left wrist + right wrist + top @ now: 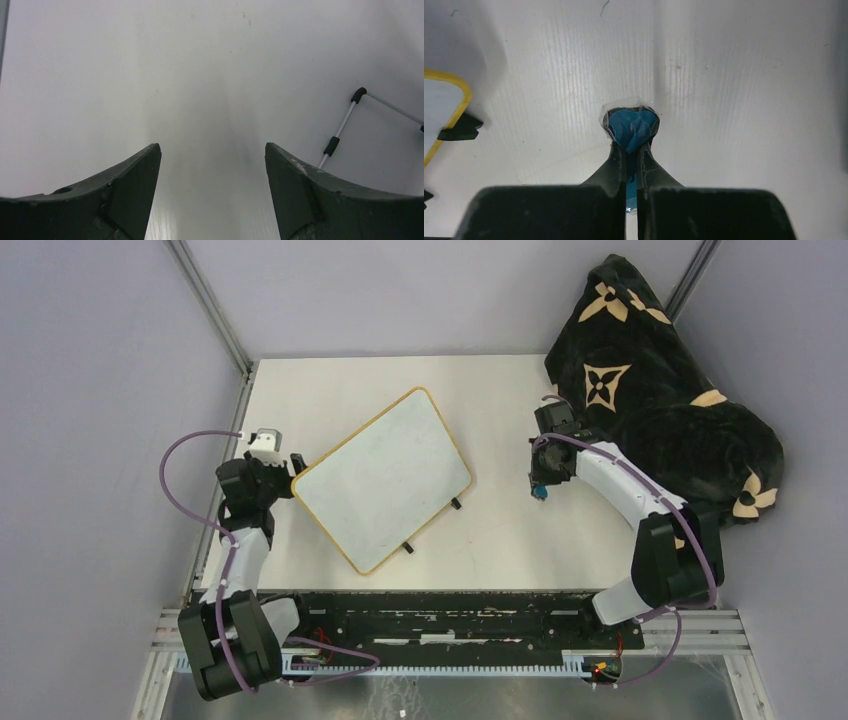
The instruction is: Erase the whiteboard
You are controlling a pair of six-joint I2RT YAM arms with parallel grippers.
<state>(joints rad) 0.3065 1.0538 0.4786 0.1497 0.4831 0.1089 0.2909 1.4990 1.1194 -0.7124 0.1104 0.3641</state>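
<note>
Two claws, one whiteboard, one blue wad and one blanket sit on or over one white table (500,540). The left claw (293,464) is at the board's left corner, its jaws spread wide with nothing between them; its own camera shows a pale surface and a thin grey rod frame with black joints at the right. The whiteboard (385,480) is propped up in the middle-left of the table, turned at an angle so one corner points away from the arms. It has a thin yellow frame, rounded corners and a white face with no writing visible. Two black feet (456,504) are on its near-right long edge. Just right of it, apart from it, the right claw (540,490) is pinched tight on the blue wad (631,127), which is wrapped in clear film. A black blanket (660,390) with tan flowers is heaped at the far right corner, behind the right arm.
</note>
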